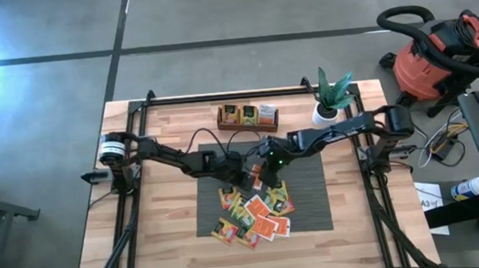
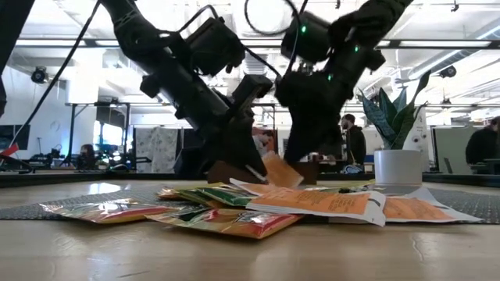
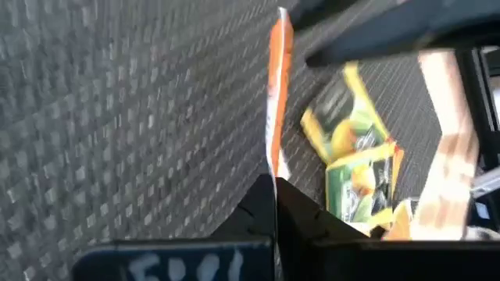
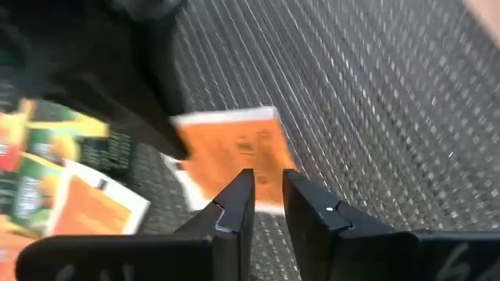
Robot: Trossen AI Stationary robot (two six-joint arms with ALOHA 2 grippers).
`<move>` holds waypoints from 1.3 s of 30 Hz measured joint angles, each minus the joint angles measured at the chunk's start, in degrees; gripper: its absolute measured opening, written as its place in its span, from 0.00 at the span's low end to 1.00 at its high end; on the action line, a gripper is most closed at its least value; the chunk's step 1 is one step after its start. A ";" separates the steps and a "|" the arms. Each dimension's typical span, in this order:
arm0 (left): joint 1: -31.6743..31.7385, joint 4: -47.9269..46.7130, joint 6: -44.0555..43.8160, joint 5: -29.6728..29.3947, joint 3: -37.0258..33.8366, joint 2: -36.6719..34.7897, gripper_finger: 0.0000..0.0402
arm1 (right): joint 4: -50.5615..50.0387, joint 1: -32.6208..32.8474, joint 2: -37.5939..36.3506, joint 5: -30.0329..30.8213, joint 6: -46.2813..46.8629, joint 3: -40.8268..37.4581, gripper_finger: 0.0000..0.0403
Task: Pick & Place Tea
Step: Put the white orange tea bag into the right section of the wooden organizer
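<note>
Tea sachets (image 1: 255,217) lie heaped on the grey mat (image 1: 307,180). Above them, the left gripper (image 3: 275,181) pinches an orange sachet (image 3: 276,94) edge-on, fingers clamped, while the right gripper (image 4: 266,181), jaws narrowly parted, hovers over it. Farther back sits the wooden tray (image 1: 247,116).

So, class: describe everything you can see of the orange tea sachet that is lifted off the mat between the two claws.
The flat square orange paper tea sachet carries small dark print and a pale edge. It stands on edge, tilted, raised above the grey ribbed mat beside the loose pile of sachets. The left claw is shut on its edge; the right claw has its fingers close by, narrowly apart.
</note>
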 joint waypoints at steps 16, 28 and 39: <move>-12.68 -35.79 53.61 -51.00 16.12 -15.77 0.00 | -4.16 -7.74 -31.81 7.45 2.55 0.11 0.17; -16.66 -36.39 123.47 -72.11 25.29 -12.68 0.00 | -3.97 -19.90 -39.42 -19.64 11.81 0.13 0.17; -16.75 -29.71 129.74 -69.58 25.46 -12.49 0.00 | 0.19 -19.68 -30.65 -28.50 13.37 0.11 0.17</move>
